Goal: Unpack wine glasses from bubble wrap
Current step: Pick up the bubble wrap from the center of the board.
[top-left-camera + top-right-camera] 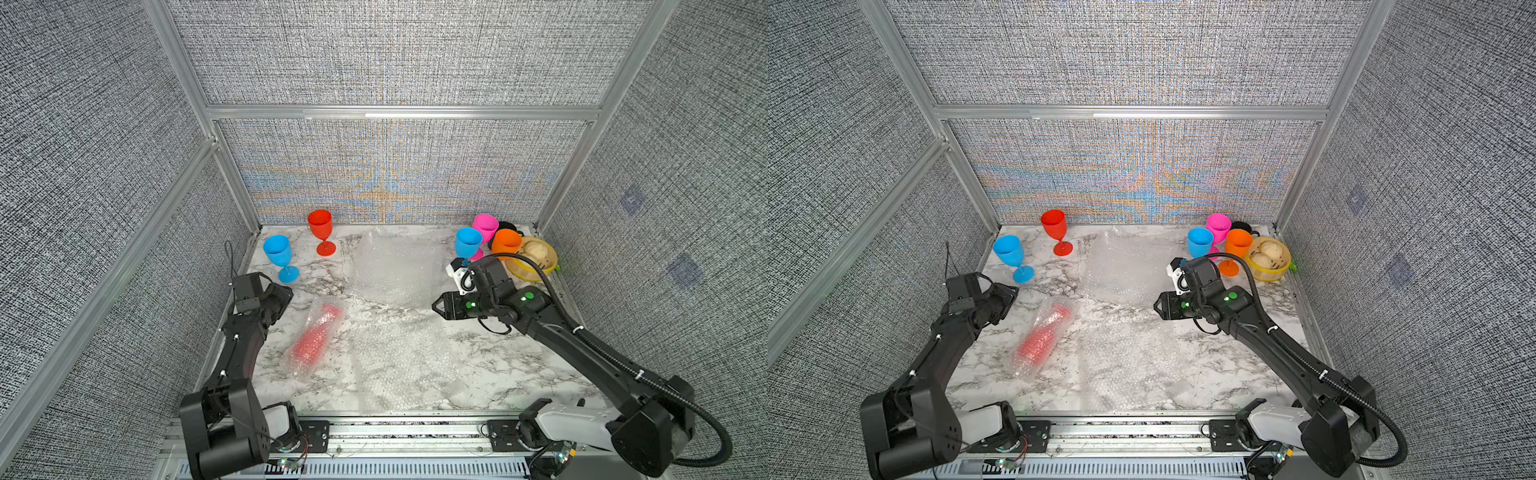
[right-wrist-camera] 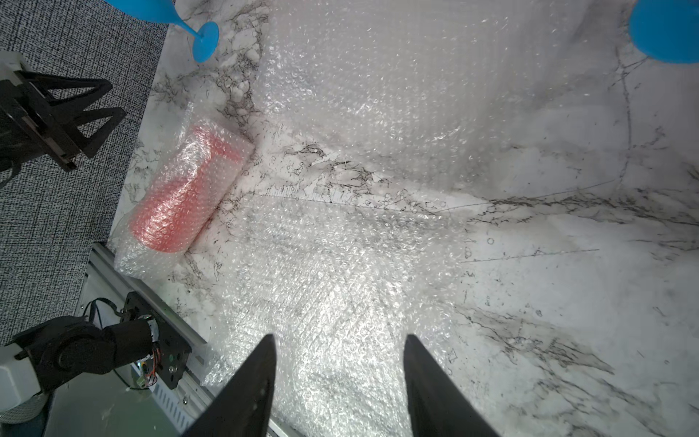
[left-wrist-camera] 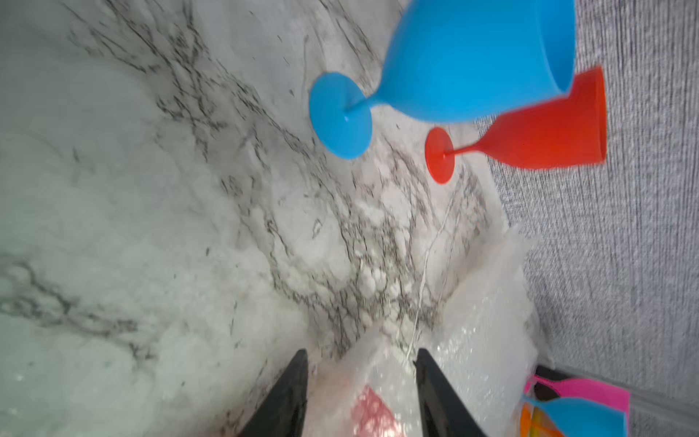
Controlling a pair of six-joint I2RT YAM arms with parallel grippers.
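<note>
A red wine glass wrapped in bubble wrap (image 1: 316, 338) (image 1: 1044, 332) (image 2: 185, 193) lies on its side at the left of the marble table. My left gripper (image 1: 286, 297) (image 3: 361, 353) hovers to the left of its upper end, jaws apart, the wrap's edge showing between them. My right gripper (image 1: 435, 307) (image 2: 339, 336) hangs open over loose flat bubble wrap sheets (image 1: 395, 270) (image 2: 321, 283). Standing unwrapped are a blue glass (image 1: 278, 253) (image 3: 472, 64), a red glass (image 1: 321, 226) (image 3: 548, 125), and at the back right a blue (image 1: 468, 243), a pink (image 1: 485, 226) and an orange glass (image 1: 507, 245).
A yellow-rimmed steamer of buns (image 1: 536, 257) (image 1: 1268, 257) and a black mug (image 1: 508, 226) stand in the back right corner behind the glasses. Grey fabric walls close in three sides. A metal rail (image 1: 395, 428) runs along the table's front edge.
</note>
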